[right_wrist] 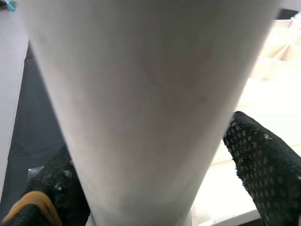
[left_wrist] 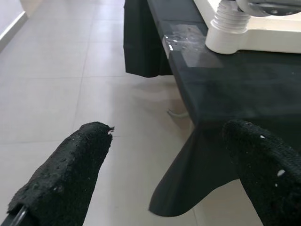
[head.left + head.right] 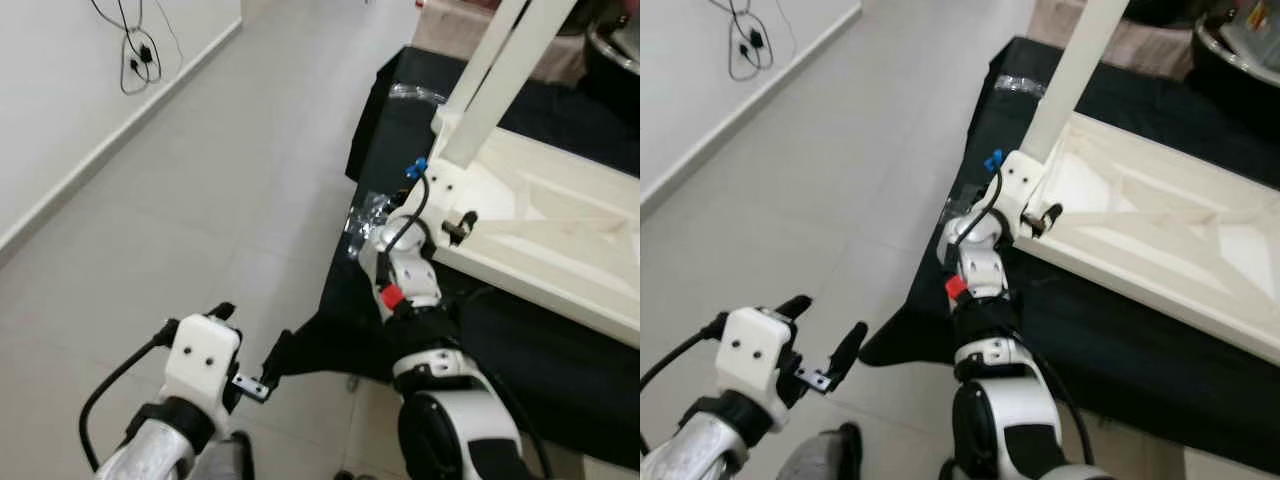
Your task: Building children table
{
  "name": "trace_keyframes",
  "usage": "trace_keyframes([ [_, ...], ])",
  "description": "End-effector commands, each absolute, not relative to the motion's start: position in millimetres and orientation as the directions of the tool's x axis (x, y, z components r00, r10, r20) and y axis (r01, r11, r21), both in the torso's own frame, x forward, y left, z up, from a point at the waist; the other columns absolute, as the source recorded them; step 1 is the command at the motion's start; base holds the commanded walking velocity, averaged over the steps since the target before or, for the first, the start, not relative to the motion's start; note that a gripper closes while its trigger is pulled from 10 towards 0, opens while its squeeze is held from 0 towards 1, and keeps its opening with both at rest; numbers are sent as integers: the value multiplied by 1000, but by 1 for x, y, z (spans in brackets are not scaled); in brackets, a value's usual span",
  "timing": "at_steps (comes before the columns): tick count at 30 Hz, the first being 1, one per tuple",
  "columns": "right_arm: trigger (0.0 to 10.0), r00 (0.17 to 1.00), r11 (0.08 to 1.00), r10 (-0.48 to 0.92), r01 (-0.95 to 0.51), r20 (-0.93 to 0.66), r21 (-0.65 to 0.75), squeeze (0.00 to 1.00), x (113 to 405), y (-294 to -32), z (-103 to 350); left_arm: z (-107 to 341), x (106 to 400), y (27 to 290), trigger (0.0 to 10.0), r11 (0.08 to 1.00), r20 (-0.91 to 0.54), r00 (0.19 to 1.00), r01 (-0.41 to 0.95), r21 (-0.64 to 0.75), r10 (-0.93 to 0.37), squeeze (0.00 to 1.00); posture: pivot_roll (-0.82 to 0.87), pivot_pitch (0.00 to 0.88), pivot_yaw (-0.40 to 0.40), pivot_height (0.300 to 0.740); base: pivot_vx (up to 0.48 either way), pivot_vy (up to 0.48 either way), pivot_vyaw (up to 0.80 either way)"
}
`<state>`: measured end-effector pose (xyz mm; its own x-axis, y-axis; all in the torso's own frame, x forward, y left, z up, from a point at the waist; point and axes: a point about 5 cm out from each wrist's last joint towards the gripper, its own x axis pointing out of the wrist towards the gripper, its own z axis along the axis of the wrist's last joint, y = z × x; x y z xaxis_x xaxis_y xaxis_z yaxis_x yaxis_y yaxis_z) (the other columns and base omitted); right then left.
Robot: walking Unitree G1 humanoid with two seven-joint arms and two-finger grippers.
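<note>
Nearest, at seven o'clock, the left gripper (image 3: 825, 345) hangs wide open and empty over the floor, while at one o'clock the right gripper (image 1: 155, 179) is open around the table leg (image 3: 497, 75) standing on the upturned tabletop (image 3: 560, 225); I judge one leg fitted, others outstanding, and the wrist view shows a gap, not a grip.

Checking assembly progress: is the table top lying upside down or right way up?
Upside down: the table top lies on the black cloth with its ribbed underside up, and a leg rises from its corner.
</note>
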<state>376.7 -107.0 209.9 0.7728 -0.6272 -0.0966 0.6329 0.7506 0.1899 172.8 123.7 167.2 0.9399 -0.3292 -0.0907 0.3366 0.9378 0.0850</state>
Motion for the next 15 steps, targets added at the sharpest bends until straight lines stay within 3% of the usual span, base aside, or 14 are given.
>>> trace_keyframes([
  [1,10000,775,746,-618,631,-132,211,0,370,-103,196,162,171,122,10000,938,-108,938,339,73,-330,0,193,202,-122,740,0,0,0],
  [15,10000,910,899,-415,412,-16,151,0,352,-108,197,160,173,122,10000,938,-110,937,339,70,-331,0,180,181,-123,740,0,0,0],
])
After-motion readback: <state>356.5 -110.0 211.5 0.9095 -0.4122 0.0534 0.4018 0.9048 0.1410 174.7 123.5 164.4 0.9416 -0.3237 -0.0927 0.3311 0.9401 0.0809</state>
